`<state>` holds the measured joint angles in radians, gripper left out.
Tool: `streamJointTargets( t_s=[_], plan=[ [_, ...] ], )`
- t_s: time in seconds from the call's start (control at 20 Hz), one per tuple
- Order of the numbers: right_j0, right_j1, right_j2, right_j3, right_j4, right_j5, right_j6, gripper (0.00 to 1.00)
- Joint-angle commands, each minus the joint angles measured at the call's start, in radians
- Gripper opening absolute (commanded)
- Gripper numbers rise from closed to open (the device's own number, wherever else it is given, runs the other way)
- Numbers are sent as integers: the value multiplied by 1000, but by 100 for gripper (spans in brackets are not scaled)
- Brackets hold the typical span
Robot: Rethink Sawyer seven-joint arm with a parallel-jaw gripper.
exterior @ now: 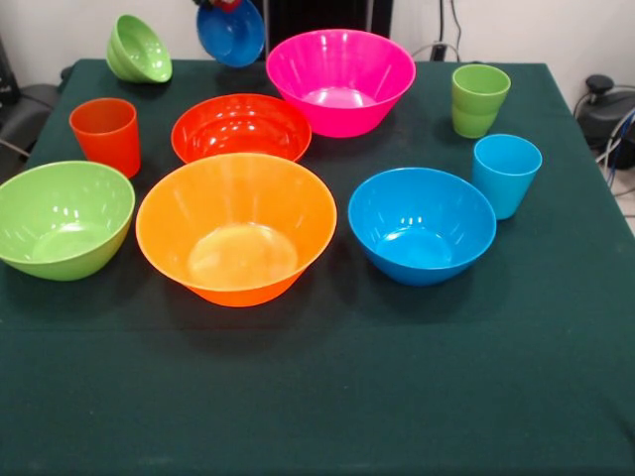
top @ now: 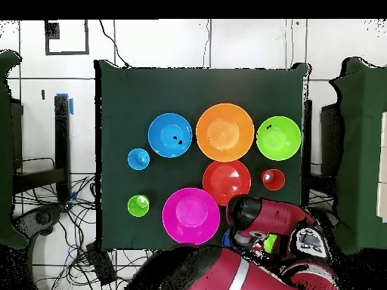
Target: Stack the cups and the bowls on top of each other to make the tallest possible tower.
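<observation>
At the far edge of the table (exterior: 327, 397) in the front view we see only a sliver of the gripper (exterior: 226, 5), a red and black scrap cut off by the picture's top edge, sitting just above the tilted small dark blue bowl (exterior: 231, 34); we cannot tell how wide it stands or whether it truly has hold of that bowl. In the overhead view the arm (top: 264, 219) covers that spot, so the gripper itself stays hidden and only a thin blue edge shows beside the arm. Just beside the gripper, towards the front view's left, the small green bowl (exterior: 139, 48) lies tipped on its side; from above only a green patch of it peeks out under the arm. Close in front of the gripper stand the large pink bowl (exterior: 340, 79) and the red-orange bowl (exterior: 241, 129), touching or nearly so. Further from it sit the large orange bowl (exterior: 236, 226), the blue bowl (exterior: 422, 223) and the lime green bowl (exterior: 62, 216), all upright and separate. The orange cup (exterior: 105, 134), the lime green cup (exterior: 479, 98) and the light blue cup (exterior: 506, 173) stand apart at the sides, mouths up. Nothing is stacked.
</observation>
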<state>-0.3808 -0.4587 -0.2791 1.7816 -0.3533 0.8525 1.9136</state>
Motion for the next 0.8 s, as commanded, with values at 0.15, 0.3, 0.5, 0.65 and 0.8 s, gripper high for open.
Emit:
streamJointTargets(
  t_s=[0.15, 0.3, 0.5, 0.65, 0.8],
  plan=[
    [12, -40, 126, -45, 50, 132, 0, 0],
    [9, -50, 129, -38, 48, 134, 4, 0],
    [0, -61, 138, -31, 46, 139, -12, 0],
    [-14, -73, 144, -12, 39, 110, -26, 0],
    [-75, 43, 189, -115, 22, 105, -86, 0]
  ],
)
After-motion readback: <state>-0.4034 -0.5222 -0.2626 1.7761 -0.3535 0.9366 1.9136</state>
